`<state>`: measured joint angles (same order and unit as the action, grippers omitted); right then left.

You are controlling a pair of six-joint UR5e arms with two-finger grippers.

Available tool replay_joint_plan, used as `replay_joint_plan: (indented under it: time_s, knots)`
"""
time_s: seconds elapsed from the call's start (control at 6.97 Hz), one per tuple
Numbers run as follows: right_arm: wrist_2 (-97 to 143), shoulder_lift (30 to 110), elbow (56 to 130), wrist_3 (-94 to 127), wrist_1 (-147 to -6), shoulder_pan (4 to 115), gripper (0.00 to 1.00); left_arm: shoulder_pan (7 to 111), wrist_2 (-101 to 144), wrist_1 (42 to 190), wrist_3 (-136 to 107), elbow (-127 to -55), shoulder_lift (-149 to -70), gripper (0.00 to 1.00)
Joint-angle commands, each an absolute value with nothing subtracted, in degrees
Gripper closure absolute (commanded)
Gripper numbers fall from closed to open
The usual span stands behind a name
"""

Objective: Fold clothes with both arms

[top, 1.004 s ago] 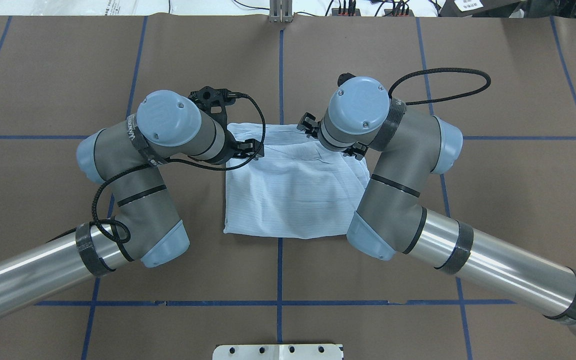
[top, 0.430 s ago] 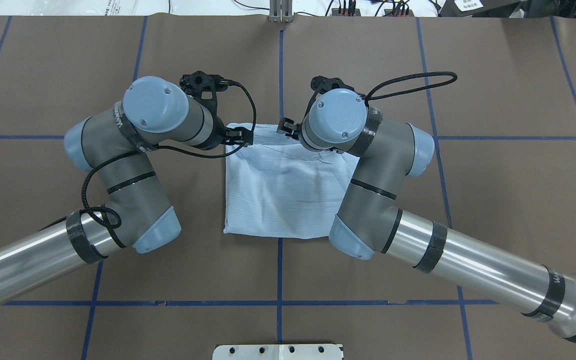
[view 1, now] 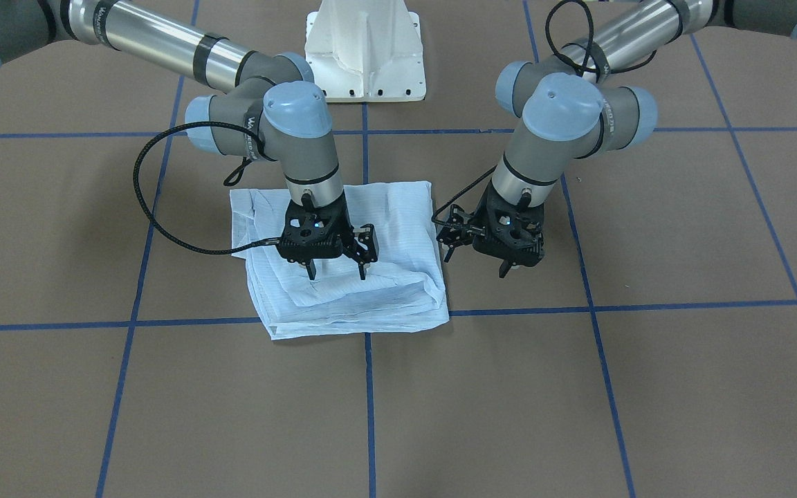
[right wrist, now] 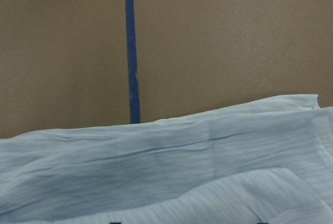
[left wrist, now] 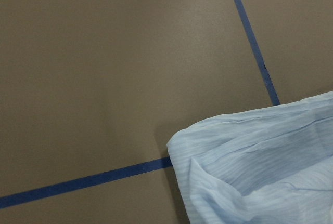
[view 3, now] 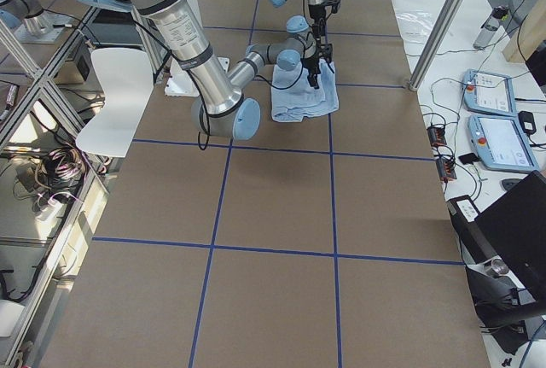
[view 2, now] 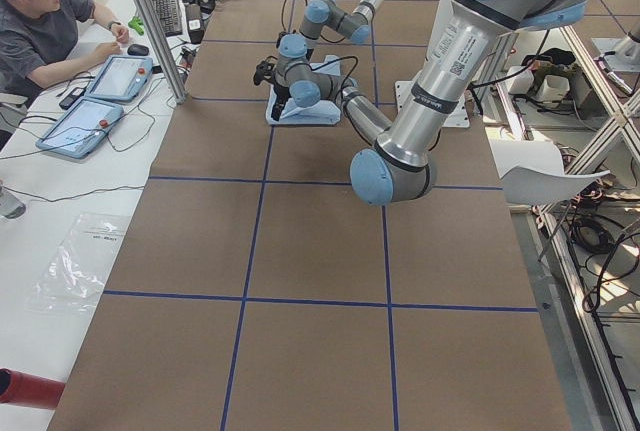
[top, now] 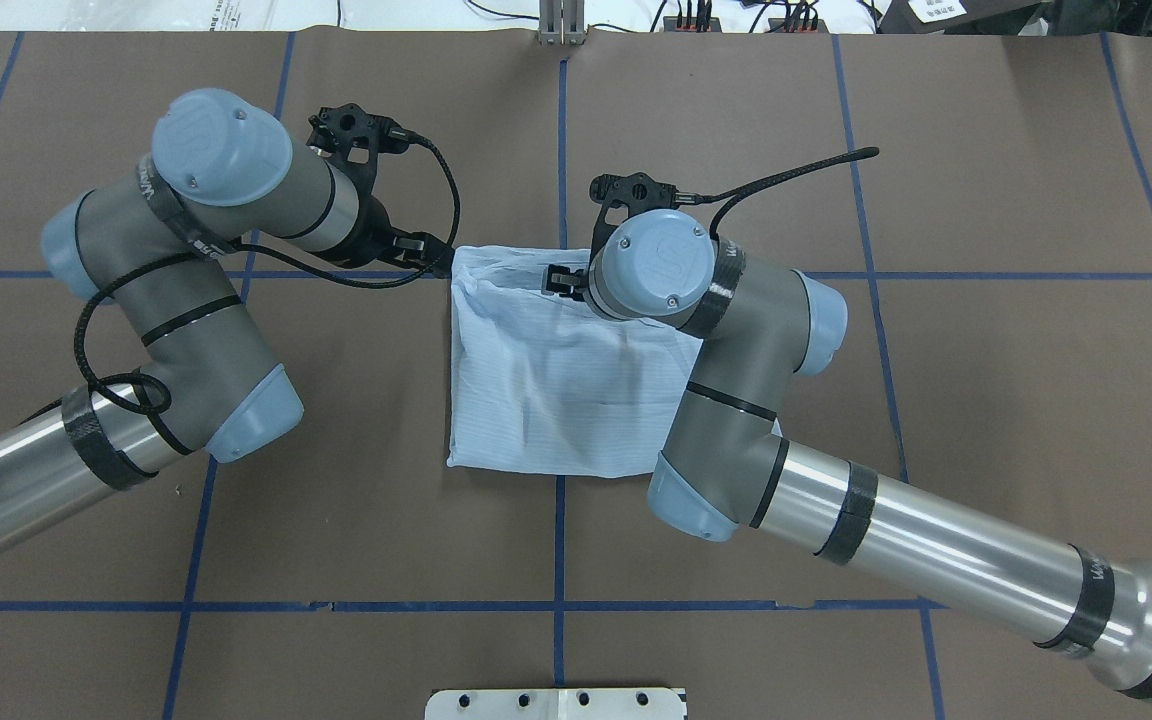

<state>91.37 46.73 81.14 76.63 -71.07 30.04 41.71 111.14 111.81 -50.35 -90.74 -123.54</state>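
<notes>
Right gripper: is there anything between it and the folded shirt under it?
Nothing visible. The right gripper hangs open over the shirt, with no object between them; the left gripper is beside the shirt's edge, not in the way.

Quick count: one shirt (top: 556,380), two arms (left arm (top: 186,330), right arm (top: 736,420)), two hands (left hand (view 1: 476,266), right hand (view 1: 337,275)), one white base (view 1: 364,62), one counter (top: 986,400), one person (view 2: 40,31).

Pale blue, finely striped shirt (top: 556,390)
</notes>
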Motion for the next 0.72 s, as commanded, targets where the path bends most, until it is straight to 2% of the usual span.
replay_joint_plan:
  time_s: [0.0, 0.14, 0.43, 0.57]
  knots:
    - [89.74, 43.44, 76.94, 82.48, -71.02, 29.44, 0.3, 42.01, 111.53, 111.88, -49.75, -91.23, -123.14, 0.0]
    - [89.74, 41.07, 74.12, 86.44, -71.1, 29.44, 0.3, 42.01, 111.53, 111.88, -49.92, -91.49, -123.13, 0.0]
    - [89.3, 40.6, 73.57, 93.74, -71.63, 29.53, 0.26, 41.92, 111.53, 111.8, -50.36, -91.49, -123.05, 0.0]
    - [89.38, 40.78, 73.48, 95.61, -71.98, 29.44, 0.27, 41.92, 111.53, 111.88, -50.36, -91.49, -123.05, 0.0]
